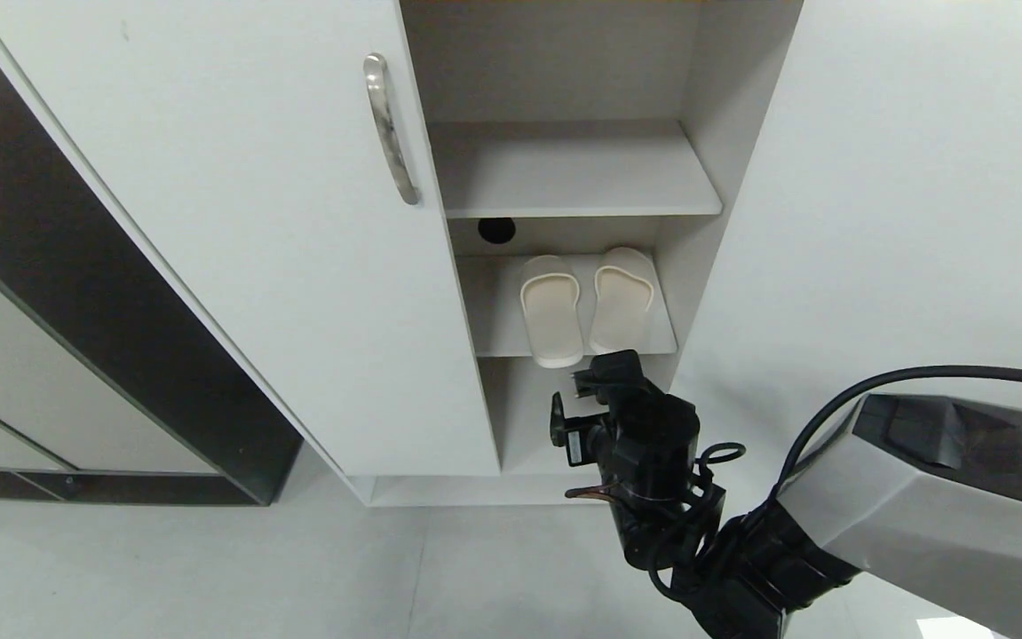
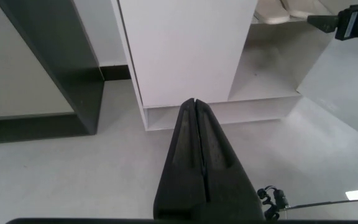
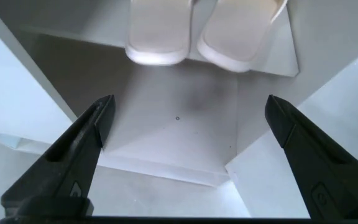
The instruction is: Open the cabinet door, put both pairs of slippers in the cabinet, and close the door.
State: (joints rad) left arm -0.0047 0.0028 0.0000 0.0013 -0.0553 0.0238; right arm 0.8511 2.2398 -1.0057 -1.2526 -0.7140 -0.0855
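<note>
The cabinet (image 1: pixel 564 177) is open on one side. Its right door (image 1: pixel 883 222) stands out at 3 o'clock of the shelves, while the left door (image 1: pixel 253 231) with the shiny handle (image 1: pixel 391 129) is shut. So the first job looks done.

One pair of white slippers (image 1: pixel 551 311) lies side by side on the middle shelf (image 1: pixel 488 311), at about 5 o'clock from the handle. Their near ends poke a little over the shelf's front edge. I think that is half of the putting-away.

The right gripper (image 3: pixel 190 106) hangs just in front of the cabinet, at 6 o'clock from the slippers and a bit lower than their shelf. Its two fingers are spread wide and there is nothing between them. It is not touching the slippers.

The left gripper (image 2: pixel 194 102) is farther back over the floor (image 2: pixel 73 168), pointing toward the bottom of the left door. Its fingers are pressed tight together, with nothing in them.

Going by the task, two things are left — a second pair has to go in too, and then the open door must be pushed shut. My guess is the job is about halfway done.
</note>
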